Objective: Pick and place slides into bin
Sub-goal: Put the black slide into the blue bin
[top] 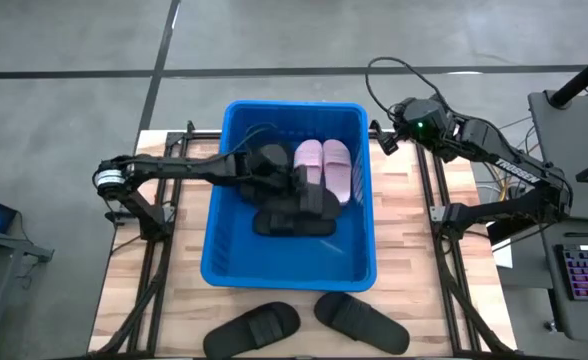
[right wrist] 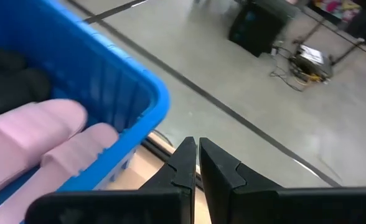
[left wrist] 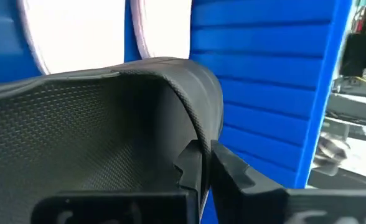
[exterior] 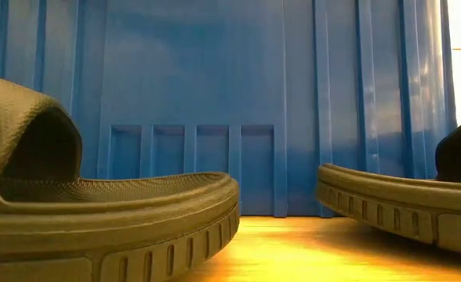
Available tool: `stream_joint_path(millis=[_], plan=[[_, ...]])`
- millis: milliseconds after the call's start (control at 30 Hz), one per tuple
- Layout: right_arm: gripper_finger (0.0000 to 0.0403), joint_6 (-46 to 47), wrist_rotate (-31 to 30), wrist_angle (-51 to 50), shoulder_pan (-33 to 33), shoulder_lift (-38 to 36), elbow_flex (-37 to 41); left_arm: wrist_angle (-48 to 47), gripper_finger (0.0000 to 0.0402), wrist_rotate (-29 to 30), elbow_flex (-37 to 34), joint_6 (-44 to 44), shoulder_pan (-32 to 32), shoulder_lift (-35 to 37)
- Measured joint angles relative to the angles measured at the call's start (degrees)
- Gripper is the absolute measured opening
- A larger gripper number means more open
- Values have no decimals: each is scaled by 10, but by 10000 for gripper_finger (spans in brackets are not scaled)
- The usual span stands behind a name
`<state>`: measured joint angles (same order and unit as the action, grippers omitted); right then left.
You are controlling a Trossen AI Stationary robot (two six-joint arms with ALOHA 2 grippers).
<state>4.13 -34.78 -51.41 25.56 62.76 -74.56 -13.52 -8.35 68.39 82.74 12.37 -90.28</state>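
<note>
Reaching in from the left of the high view, the left gripper [top: 309, 192] sits inside the blue bin [top: 232, 262] at frame centre, its fingers clenched on the edge of a black slide [left wrist: 96, 118], which fills the left wrist view. More black slides [top: 292, 222] lie piled on the bin floor just below it, and the two pink slides [top: 324, 165] lie side by side near the bin's upper wall. Two further black slides, one [top: 252, 328] and another [top: 362, 322], rest on the wooden table [top: 414, 250] along the bottom edge. Over at upper right, the right gripper [right wrist: 197, 163] hangs beside the bin's corner, pinched together on nothing.
</note>
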Motion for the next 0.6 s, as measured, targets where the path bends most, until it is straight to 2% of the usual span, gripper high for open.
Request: stream_joint_path(millis=[167, 400, 600], plan=[[12, -12, 22, 0, 0, 0, 0, 18, 0, 21, -12, 10, -9, 3], [12, -12, 23, -2, 0, 0, 0, 27, 0, 10, -15, 10, -19, 13], [12, -9, 23, -2, 0, 0, 0, 14, 0, 43, -18, 65, -56, 49]])
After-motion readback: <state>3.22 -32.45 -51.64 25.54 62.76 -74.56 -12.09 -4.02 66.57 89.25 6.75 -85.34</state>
